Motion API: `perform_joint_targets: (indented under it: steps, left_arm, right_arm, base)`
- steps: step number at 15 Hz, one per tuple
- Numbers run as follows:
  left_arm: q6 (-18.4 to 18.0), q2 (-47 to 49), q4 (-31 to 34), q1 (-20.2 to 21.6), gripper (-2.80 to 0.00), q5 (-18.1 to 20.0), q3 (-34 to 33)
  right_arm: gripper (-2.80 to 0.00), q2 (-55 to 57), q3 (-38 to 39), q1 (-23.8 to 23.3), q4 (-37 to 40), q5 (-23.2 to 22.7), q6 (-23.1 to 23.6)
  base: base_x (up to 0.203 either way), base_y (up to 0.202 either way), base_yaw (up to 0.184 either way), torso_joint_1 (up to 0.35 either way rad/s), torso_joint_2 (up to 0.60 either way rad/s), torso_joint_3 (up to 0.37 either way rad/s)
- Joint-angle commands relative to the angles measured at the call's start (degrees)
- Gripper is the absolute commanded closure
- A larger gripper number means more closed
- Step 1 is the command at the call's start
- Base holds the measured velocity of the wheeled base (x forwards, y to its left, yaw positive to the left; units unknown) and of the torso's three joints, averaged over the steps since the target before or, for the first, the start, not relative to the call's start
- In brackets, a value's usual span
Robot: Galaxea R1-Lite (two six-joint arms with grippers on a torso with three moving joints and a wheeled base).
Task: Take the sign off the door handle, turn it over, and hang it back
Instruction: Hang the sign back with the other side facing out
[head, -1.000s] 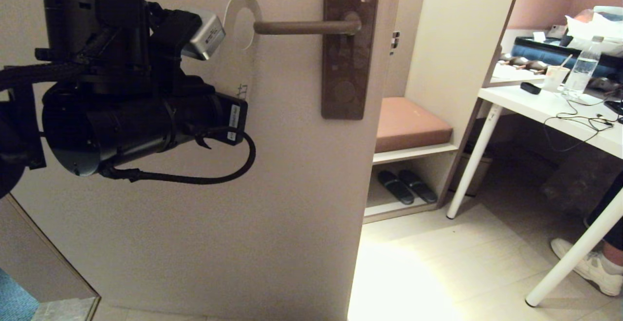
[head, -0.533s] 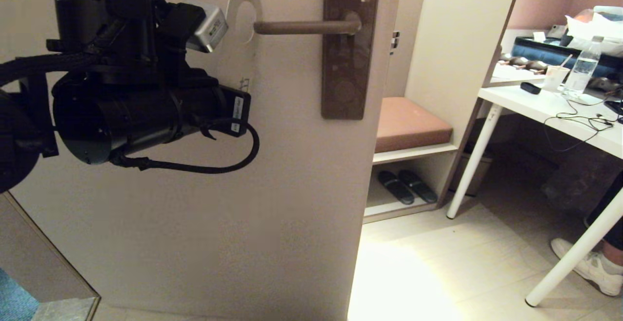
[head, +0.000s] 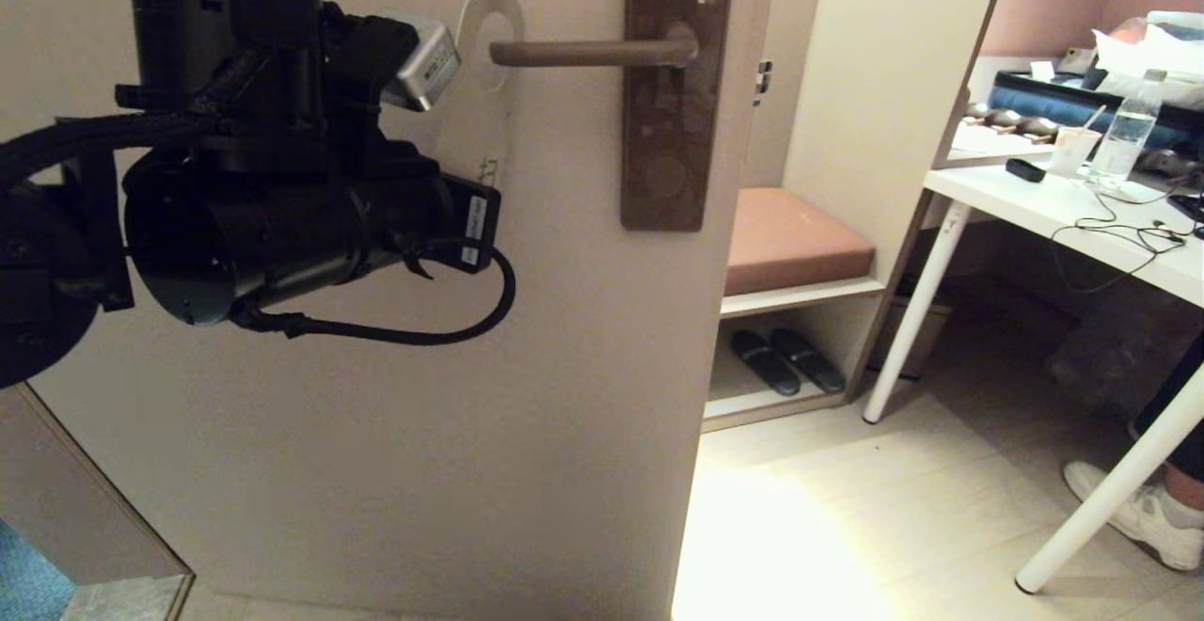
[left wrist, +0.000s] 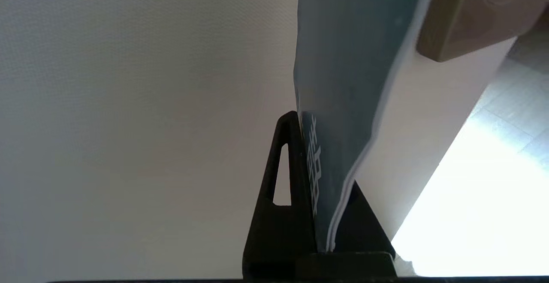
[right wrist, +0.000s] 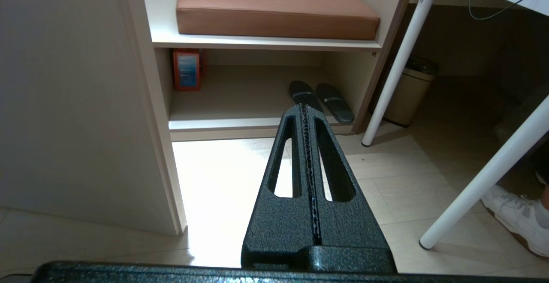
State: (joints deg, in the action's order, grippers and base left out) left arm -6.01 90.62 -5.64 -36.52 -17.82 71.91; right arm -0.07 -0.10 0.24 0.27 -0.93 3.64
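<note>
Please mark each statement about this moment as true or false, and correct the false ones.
1. The left gripper is shut on the sign. True.
2. The sign's off-white side faces the head camera. True.
3. The right gripper holds the door handle. False: it is shut on nothing and points at the floor.
4. Slippers lie on the cushion. False: they lie on the shelf below it.

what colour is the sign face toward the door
Slate blue with white lettering on the sign; the left wrist view shows it best.
</note>
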Motion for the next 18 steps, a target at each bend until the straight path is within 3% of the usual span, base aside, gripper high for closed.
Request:
perform_joint_targets:
  steps: [1, 6, 14, 18]
  left_arm:
    - [0.3, 0.0, -0.1, -0.7, 0.0, -0.1, 0.0]
    - [5.1, 0.3, -0.1, -4.0, 0.0, -0.5, -0.4]
    - [5.8, 3.2, -8.9, -4.4, 0.0, -0.3, -0.2]
    - [6.8, 4.3, -9.6, -6.0, 0.0, -0.4, -0.1]
  right_arm:
    - [0.0, 0.1, 0.0, 0.0, 0.1, 0.0, 0.1]
    - [0.0, 0.1, 0.0, 0.0, 0.1, 0.0, 0.1]
    - [0.0, 0.1, 0.0, 0.0, 0.0, 0.0, 0.1]
    - [0.0, 0.1, 0.0, 0.0, 0.1, 0.0, 0.1]
  base:
    - [0.0, 0.0, 0.0, 0.0, 0.0, 0.0]
    - [0.0, 0.0, 0.0, 0.0, 0.0, 0.0]
    - [0.0, 0.0, 0.0, 0.0, 0.0, 0.0]
    - [0.0, 0.0, 0.0, 0.0, 0.0, 0.0]
